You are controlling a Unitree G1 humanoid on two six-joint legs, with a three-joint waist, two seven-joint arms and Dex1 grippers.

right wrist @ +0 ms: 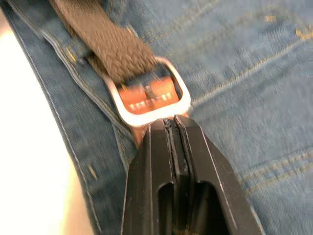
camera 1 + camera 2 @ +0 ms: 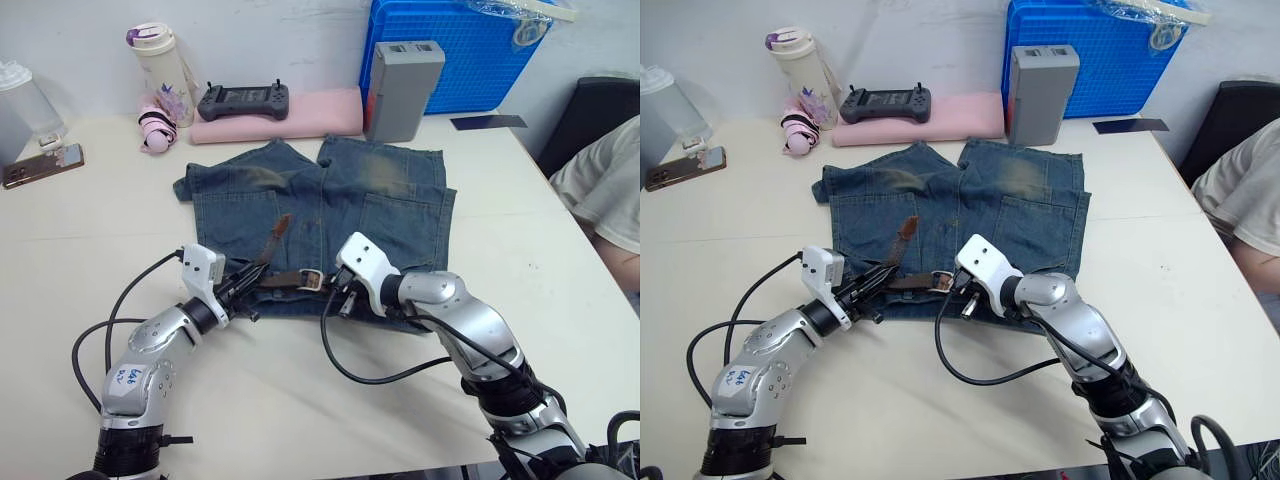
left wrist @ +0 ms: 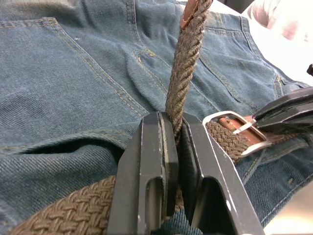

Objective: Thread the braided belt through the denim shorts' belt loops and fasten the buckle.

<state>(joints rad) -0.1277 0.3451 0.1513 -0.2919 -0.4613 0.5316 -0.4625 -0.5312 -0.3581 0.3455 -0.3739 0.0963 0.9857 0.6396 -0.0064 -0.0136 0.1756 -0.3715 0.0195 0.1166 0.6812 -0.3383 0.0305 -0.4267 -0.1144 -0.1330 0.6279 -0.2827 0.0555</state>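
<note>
The denim shorts (image 2: pixel 390 200) lie flat mid-table, waistband towards me. The braided belt (image 2: pixel 285 280) runs along that waistband, and its free end (image 2: pixel 275 235) sticks up over the shorts. My left gripper (image 2: pixel 245 283) is shut on the belt strap (image 3: pixel 183 73), which rises between its fingers (image 3: pixel 151 161). The silvery buckle (image 1: pixel 146 98) on its tan tab lies on the waistband with the strap passing through it. My right gripper (image 2: pixel 335 290) is shut with its tips (image 1: pixel 173 120) pinched on the buckle's tab end. I cannot make out the belt loops.
At the back stand a blue crate (image 2: pixel 460 40), a grey box (image 2: pixel 403 88), a pink pad (image 2: pixel 290 115) with a black controller (image 2: pixel 243 100), and a bottle (image 2: pixel 160 65). A phone (image 2: pixel 42 165) lies far left. A person's arm (image 2: pixel 600 180) is at the right edge.
</note>
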